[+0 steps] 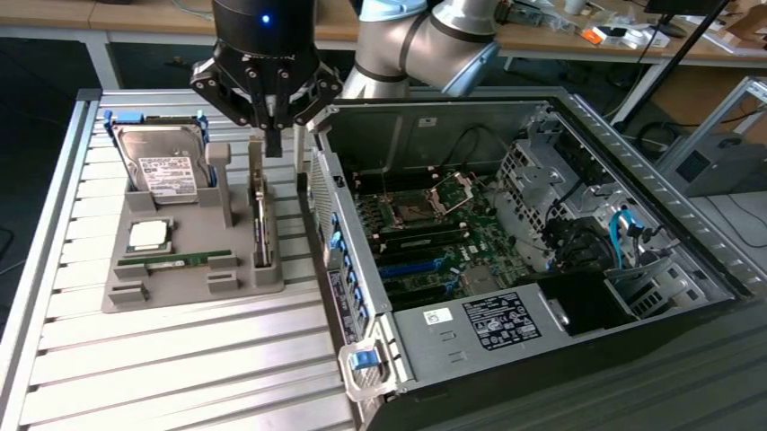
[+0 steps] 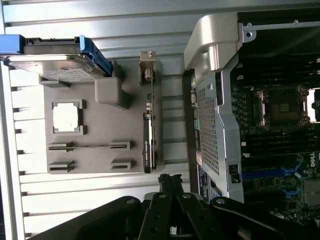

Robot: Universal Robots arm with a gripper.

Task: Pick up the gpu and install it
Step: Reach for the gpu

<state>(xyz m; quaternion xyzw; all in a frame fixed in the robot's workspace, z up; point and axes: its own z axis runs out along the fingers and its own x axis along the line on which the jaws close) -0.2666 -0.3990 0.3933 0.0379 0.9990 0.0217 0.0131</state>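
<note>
The gpu [image 1: 260, 220] stands on edge in a slot of the grey holder [image 1: 192, 285], a thin dark card beside the open computer case. In the wrist view the gpu [image 2: 148, 145] appears as a dark sliver with its silver bracket at one end. My gripper [image 1: 273, 139] hangs well above the card's near end, its fingers pressed together and holding nothing. The shut fingertips [image 2: 170, 181] hover near the card's dark end, apart from it.
The open computer case [image 1: 359, 359] lies to the exterior view's right, motherboard [image 1: 437, 233] exposed, its side wall close to the gpu. The holder also carries a hard drive [image 1: 162, 166], a CPU [image 1: 149, 235] and a green memory stick [image 1: 180, 260]. Ribbed metal table [image 1: 180, 377] all around.
</note>
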